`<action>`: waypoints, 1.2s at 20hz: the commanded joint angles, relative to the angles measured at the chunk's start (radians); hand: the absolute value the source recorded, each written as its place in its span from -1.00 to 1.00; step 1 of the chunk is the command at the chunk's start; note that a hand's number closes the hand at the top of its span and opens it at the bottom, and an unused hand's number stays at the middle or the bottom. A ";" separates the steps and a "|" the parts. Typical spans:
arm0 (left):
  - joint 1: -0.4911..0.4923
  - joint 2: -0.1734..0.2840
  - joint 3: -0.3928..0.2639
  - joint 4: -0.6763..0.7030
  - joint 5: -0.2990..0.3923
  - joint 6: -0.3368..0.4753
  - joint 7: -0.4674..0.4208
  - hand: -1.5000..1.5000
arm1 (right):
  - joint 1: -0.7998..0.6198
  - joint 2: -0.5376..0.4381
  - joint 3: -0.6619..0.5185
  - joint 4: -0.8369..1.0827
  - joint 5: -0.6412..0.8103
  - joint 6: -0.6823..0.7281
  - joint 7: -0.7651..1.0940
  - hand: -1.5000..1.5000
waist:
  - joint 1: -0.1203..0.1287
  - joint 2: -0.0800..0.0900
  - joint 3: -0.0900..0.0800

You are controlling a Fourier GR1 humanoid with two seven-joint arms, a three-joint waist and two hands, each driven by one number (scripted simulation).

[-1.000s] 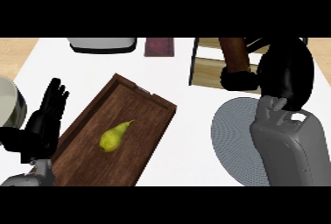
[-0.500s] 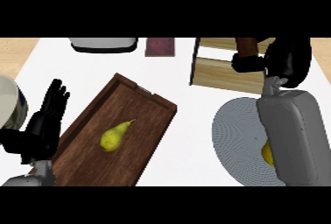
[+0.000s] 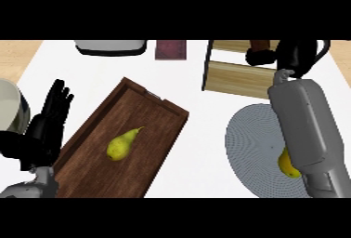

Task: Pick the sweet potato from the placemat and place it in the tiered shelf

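A brown sweet potato shows at the back right, over the top of the wooden tiered shelf. My right hand is shut on it, with dark fingers curled under it, so most of it is hidden. The grey forearm crosses the round grey placemat, which lies in front of the shelf. A yellow fruit on the placemat peeks out from under the forearm. My left hand rests open at the left edge, fingers up.
A dark wooden tray lies slantwise in the middle with a yellow pear on it. At the back stand a grey appliance and a dark maroon block. A pale bowl sits at the far left.
My right hand has carried the sweet potato farther back and a little to the right, over the shelf. The forearm has shifted right and now uncovers part of the yellow fruit. The left hand stayed still.
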 commanded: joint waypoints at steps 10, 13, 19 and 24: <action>-0.015 -0.029 -0.008 -0.019 -0.029 0.001 0.020 0.00 | -0.135 -0.046 -0.160 0.345 -0.233 -0.098 -0.245 -1.00 | 0.000 -0.001 0.000; -0.005 -0.037 -0.016 -0.022 -0.039 0.003 0.030 0.00 | -0.130 -0.059 -0.187 0.385 -0.294 -0.098 -0.366 -1.00 | 0.002 0.000 0.000; 0.039 -0.053 -0.018 -0.030 -0.051 0.003 -0.020 0.00 | -0.154 -0.064 -0.233 0.321 -0.388 -0.120 -0.452 -1.00 | -0.002 -0.002 0.000; 0.006 -0.033 0.031 0.025 -0.021 -0.019 -0.024 0.00 | -0.105 -0.029 -0.218 0.145 -0.382 -0.198 -0.302 -1.00 | -0.019 -0.008 -0.001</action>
